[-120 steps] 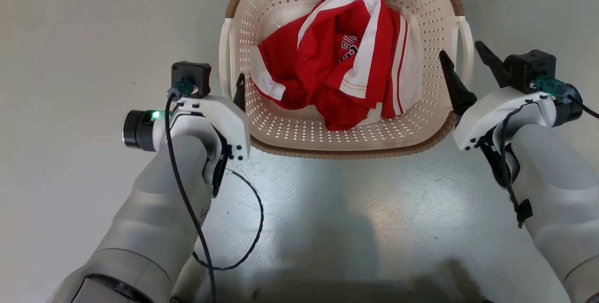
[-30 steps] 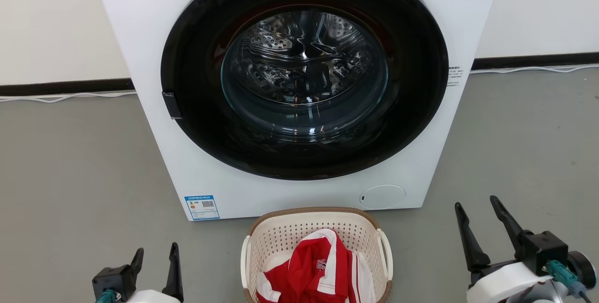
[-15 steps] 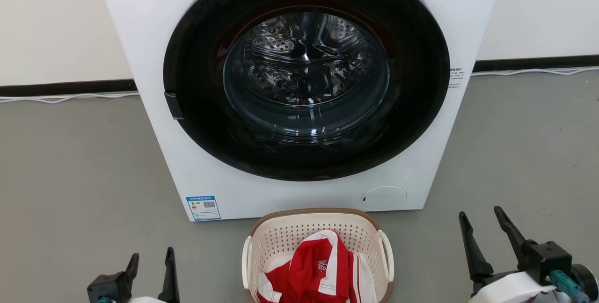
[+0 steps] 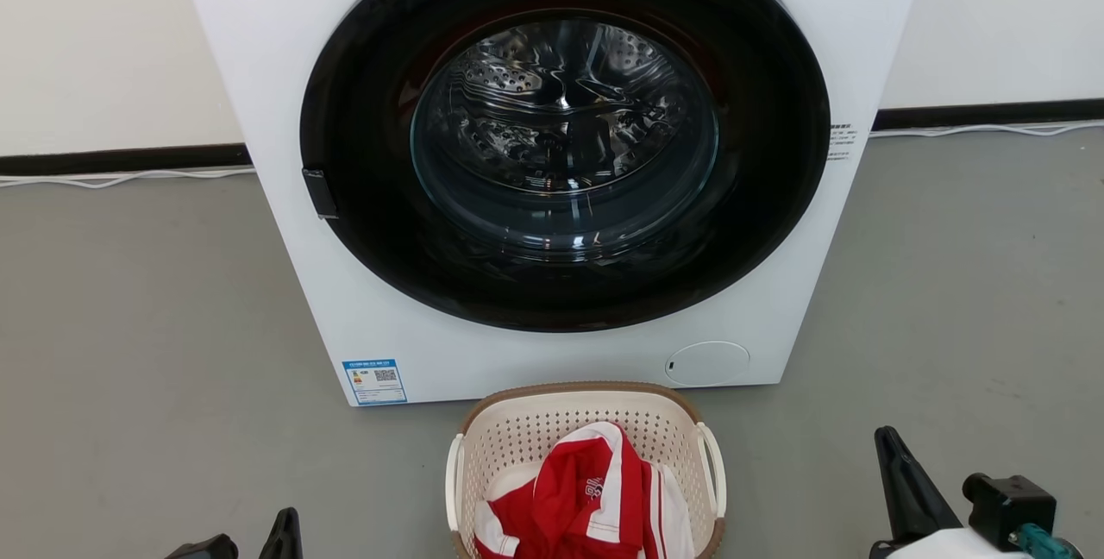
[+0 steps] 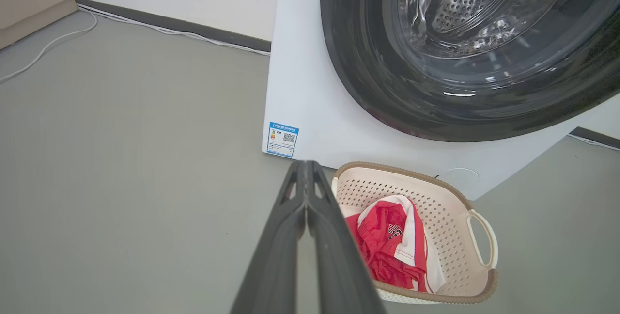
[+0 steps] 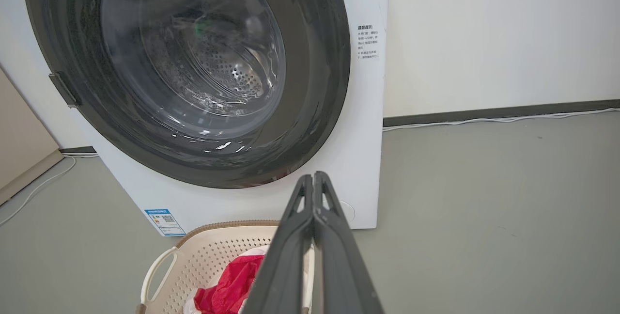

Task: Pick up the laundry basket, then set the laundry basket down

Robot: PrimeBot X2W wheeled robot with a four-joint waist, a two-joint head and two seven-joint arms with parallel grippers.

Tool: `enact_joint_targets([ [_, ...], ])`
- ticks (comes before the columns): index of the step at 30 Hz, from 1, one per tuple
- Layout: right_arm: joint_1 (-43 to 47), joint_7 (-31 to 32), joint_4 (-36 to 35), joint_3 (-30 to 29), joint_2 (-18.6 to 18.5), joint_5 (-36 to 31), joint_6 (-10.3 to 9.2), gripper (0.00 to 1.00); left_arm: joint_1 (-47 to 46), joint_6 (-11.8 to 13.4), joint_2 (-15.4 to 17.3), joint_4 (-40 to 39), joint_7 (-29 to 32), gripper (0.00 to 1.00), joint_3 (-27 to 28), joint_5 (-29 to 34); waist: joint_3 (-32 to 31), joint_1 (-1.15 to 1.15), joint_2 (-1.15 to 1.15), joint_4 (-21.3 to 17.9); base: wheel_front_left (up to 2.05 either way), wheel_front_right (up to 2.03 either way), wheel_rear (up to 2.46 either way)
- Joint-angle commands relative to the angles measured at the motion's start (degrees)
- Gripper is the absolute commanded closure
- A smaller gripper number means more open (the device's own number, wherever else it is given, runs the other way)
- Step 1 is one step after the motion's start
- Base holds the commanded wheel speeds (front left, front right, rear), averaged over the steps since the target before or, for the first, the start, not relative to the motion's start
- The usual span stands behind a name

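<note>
The laundry basket [image 4: 526, 434], cream with a brown rim and white loop handles, stands on the grey floor right in front of the washing machine, with a red and white garment [image 4: 586, 499] inside. My left gripper [image 4: 286, 520] peeks in at the lower left, well apart from the basket and shut on nothing. Low at the right, my right gripper [image 4: 886, 438] is also shut and empty. The left wrist view has the shut left gripper [image 5: 305, 164] left of the basket [image 5: 436, 207]. The right wrist view has the right gripper [image 6: 314, 176] right of the basket [image 6: 213, 251].
A white front-loading washing machine [image 4: 276, 110] with a shut dark round door [image 4: 362, 240] rises just behind the basket. A white cable [image 4: 121, 180] runs along the dark skirting at the wall. Open grey floor lies on both sides of the machine.
Both grippers have gone from open to shut and sunk lower in the head view over the last second. The basket has not moved.
</note>
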Motion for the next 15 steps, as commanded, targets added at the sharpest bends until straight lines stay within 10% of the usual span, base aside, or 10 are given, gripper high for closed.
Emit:
enact_joint_targets([
  [1,-2.19,0.69,-1.77,-0.41,-0.38,2.13,0.04,1.00,-2.10,-0.68,0.36,-1.75,0.15,1.00,0.81,-1.57,0.12,-0.01,0.00,-0.01,0.00,0.00,0.00],
  [15,-2.65,2.79,-2.71,-0.75,0.14,12.00,0.08,1.00,-2.93,-2.06,-0.20,-2.96,2.38,1.00,1.95,-9.71,0.61,-0.02,0.00,-0.09,0.00,0.00,0.00],
])
